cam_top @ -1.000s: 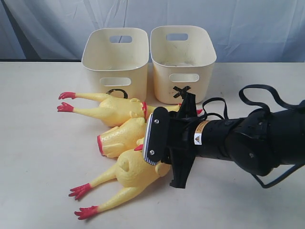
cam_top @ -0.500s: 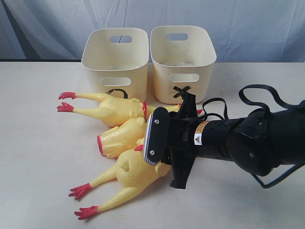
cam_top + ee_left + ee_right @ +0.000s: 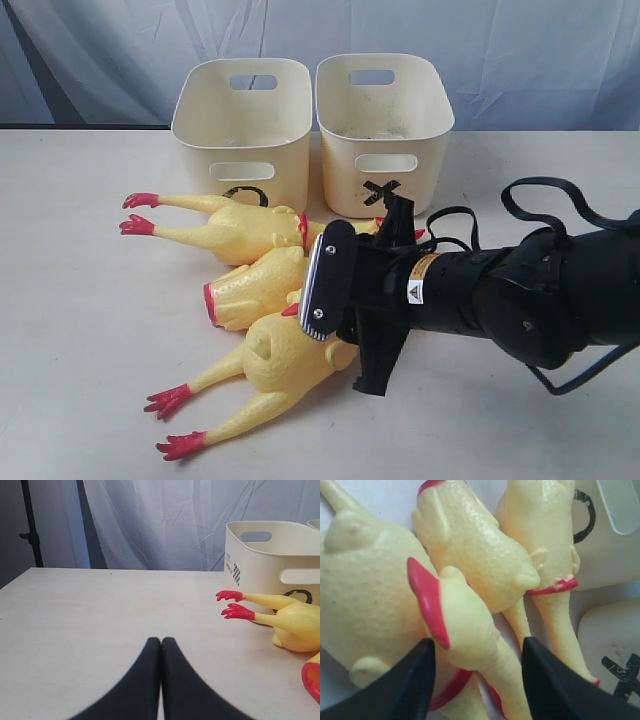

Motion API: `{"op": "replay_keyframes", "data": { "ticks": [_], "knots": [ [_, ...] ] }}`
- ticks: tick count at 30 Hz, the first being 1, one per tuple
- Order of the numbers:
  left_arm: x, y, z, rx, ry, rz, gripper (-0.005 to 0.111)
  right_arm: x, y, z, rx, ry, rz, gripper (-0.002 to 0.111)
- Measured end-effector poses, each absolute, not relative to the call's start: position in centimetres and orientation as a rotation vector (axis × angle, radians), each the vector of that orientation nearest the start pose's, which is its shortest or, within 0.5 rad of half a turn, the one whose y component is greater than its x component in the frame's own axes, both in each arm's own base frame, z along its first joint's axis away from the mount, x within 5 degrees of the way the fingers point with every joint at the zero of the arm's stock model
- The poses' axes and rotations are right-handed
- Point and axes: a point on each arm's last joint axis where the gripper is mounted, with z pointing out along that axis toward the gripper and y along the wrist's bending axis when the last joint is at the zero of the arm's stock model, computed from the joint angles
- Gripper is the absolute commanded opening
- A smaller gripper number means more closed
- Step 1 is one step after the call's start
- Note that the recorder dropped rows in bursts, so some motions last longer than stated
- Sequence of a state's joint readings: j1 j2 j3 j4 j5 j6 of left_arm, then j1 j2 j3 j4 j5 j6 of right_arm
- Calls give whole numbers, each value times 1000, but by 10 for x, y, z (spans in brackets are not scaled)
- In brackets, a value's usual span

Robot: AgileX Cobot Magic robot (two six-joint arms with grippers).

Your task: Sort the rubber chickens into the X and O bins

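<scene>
Chickens [image 3: 250,292] bunched before O bin [image 3: 200,150], right arm [image 3: 480,295] hiding heads

Bin at 11 o'clock [image 3: 240,128]: black O [image 3: 246,193] on the front wall, lower part hidden. Bin at 1 o'clock [image 3: 385,125]: black X [image 3: 381,190] on the front wall. Right arm [image 3: 520,300]: label [image 3: 415,290] with a warning triangle, print illegible.

A pale, matte table [image 3: 80,330] fills the lower two thirds of the exterior frame. Behind its far edge, a wrinkled bluish-white cloth [image 3: 520,60] hangs across the whole upper part of the frame. A thin dark strip [image 3: 60,126] shows at mid-left, where the cloth meets the table. In the left wrist view a slim black stand [image 3: 31,525] rises upright beyond the table's far edge, beside the cloth and against a darker grey backing.
</scene>
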State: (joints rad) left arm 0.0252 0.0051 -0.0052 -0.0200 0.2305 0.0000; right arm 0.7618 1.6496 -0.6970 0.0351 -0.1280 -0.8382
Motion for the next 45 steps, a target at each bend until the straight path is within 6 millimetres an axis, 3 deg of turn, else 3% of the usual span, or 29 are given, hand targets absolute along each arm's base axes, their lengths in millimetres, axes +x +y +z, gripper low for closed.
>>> {"op": "replay_keyframes", "data": {
  "ticks": [6,19,36,37,39,40,43,45],
  "knots": [
    [56,1,194,-35,1714,0,0,227,216,155,-1639,1652,-26,50],
    [56,1,194,-35,1714,0,0,231,220,156,-1621,1635,-27,50],
    [56,1,194,-35,1714,0,0,238,245,150,-1650,1601,-8,50],
    [56,1,194,-35,1714,0,0,238,245,149,-1648,1602,-7,48],
    [56,1,194,-35,1714,0,0,239,246,147,-1647,1601,-7,34],
    [56,1,194,-35,1714,0,0,239,246,147,-1649,1602,-7,19],
    [56,1,194,-35,1714,0,0,238,246,146,-1648,1603,-5,-1],
    [56,1,194,-35,1714,0,0,238,246,146,-1648,1603,-5,-1]
  ]
}}
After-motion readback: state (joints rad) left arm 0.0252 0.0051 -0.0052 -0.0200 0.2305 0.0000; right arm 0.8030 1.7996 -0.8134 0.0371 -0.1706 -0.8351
